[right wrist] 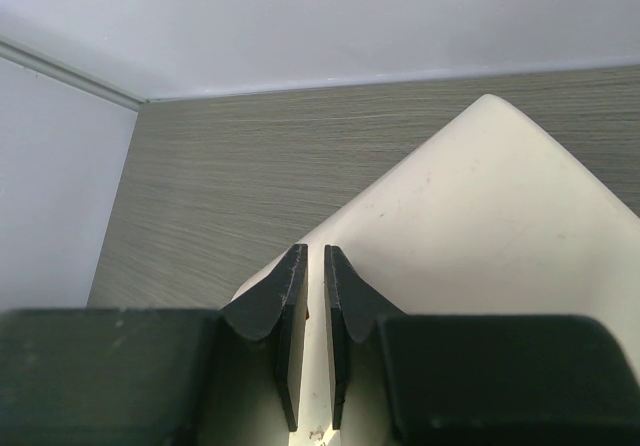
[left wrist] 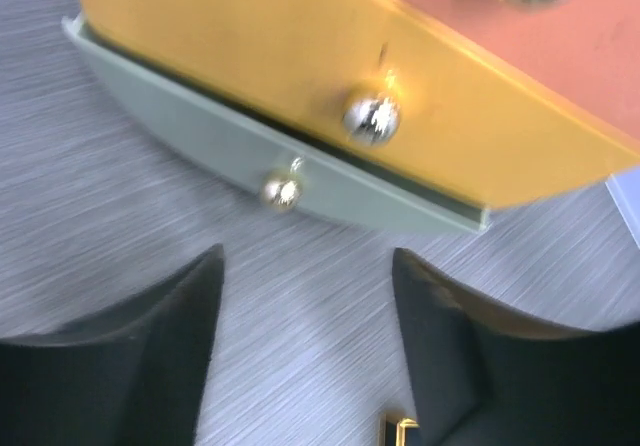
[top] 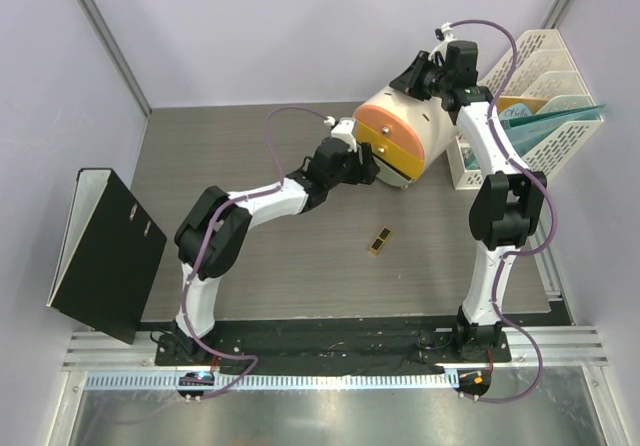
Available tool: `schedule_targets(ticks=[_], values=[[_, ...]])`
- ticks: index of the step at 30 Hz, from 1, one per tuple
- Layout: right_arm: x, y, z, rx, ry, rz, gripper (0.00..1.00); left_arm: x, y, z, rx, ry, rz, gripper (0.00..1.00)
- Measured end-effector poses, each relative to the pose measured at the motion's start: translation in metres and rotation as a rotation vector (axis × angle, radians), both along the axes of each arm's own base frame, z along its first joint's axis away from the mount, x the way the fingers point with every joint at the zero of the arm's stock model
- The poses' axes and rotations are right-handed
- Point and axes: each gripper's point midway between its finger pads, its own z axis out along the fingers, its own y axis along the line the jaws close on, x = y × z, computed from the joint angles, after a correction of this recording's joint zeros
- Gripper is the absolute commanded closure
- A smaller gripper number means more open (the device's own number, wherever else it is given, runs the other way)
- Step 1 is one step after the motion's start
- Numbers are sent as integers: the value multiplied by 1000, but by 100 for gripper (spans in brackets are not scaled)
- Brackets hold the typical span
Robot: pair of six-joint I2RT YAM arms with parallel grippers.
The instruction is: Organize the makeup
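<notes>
One lipstick (top: pixel 381 240) lies alone about mid-worktop (top: pixel 250 286), loose and not yet stowed. Beyond it the left hand (left wrist: pixel 308 266) hangs open and empty just before the box (top: pixel 395 116), roughly lined up with the bottom drawer (left wrist: pixel 200 136) and its knob (left wrist: pixel 282 190), likely to pull it. The box sits toward the far right corner. At its far edge the right hand (right wrist: pixel 313 256) rests on top, apparently steadying it.
</notes>
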Motion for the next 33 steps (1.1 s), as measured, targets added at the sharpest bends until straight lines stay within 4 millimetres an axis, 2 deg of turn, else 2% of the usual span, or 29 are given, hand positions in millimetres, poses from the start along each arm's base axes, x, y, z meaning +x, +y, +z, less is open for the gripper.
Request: schedule_targets(ticks=[4,6,7,9,11,23,33], values=[[0,0,0,0,0,0,81,12,-13,4,-36,2,9,23],[0,0,0,0,0,0,81,16,-17,1,-41,7,13,29],[0,0,0,0,0,0,81,17,-18,-2,-41,11,14,32],[0,0,0,0,0,0,81,20,-20,-7,-38,17,15,46],[0,0,0,0,0,0,81,21,-23,-13,-37,27,11,53],[0,0,0,0,0,0,81,26,-32,-28,-32,42,-8,57],[0,0,-1,-1,1,0,81,28,-28,-45,-7,69,0,59]])
